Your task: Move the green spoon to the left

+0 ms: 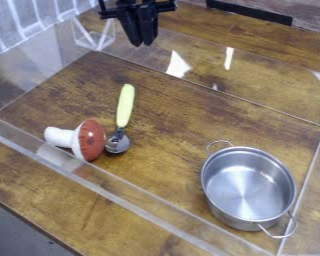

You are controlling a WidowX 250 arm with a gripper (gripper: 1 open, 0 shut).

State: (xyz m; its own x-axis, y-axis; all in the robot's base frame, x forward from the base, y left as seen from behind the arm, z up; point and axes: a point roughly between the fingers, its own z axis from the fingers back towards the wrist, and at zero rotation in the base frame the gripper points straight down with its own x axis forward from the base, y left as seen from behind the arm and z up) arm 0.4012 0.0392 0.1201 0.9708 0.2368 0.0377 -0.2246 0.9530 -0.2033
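Overhead, end effector (144, 40) fingers nearly together, empty, well above green spoon (123, 113) on table (243, 110).

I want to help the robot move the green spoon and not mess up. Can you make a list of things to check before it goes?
1. Green spoon easy to see, nothing lying on top: ok.
2. Gripper down at the spoon: not ok, it hangs near the far wall, apart from it.
3. Gripper carrying nothing: ok, nothing shows between its fingers.
4. Jaws wide enough for the handle: cannot tell, they look close together.
5. Spoon bowl free of the mushroom toy: not ok, they sit right against each other.
6. Metal pot out of the way: ok, it stands on the right.
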